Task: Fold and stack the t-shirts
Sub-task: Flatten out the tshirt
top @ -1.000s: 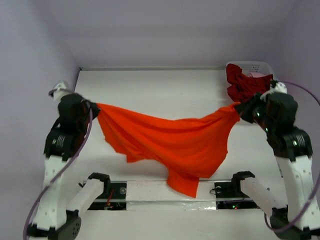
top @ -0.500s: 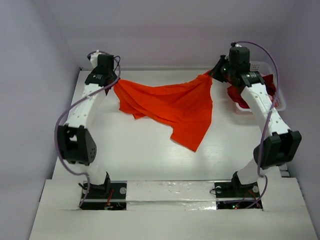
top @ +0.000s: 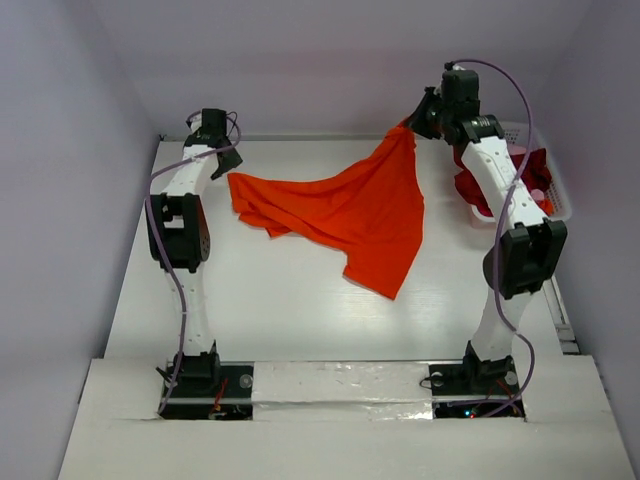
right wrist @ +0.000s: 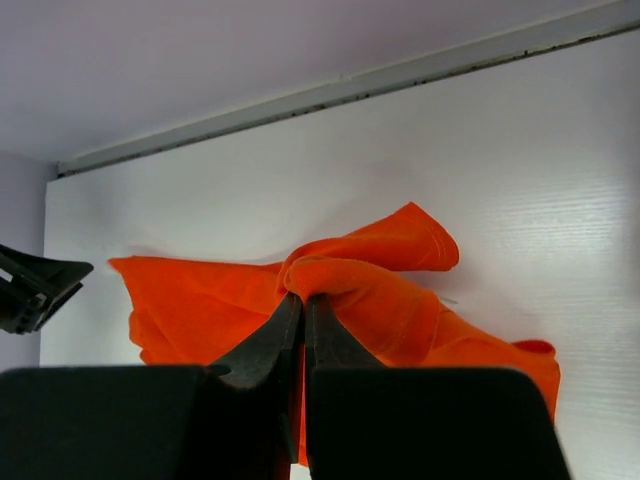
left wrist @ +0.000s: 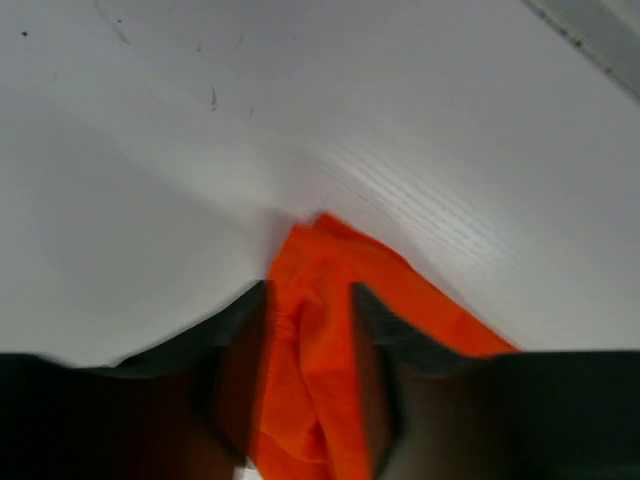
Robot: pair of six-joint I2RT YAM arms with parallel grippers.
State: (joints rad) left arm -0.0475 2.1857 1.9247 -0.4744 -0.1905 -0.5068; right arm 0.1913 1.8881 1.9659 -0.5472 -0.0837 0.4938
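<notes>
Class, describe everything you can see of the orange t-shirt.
The orange t-shirt is plain, bright, soft cloth, crumpled and unfolded. The right hand, shut, pinches one corner raised at the far right; the rest slopes down and spreads over the white table. Its left corner lies just clear of the left hand's parted fingers.

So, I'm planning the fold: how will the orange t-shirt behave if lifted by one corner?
Probably very floppy: the orange t-shirt drapes in folds from the right tool down to the table. Likely light, since a pinch on one bunched corner holds it up. Pushed, it would probably wrinkle rather than slide.
</notes>
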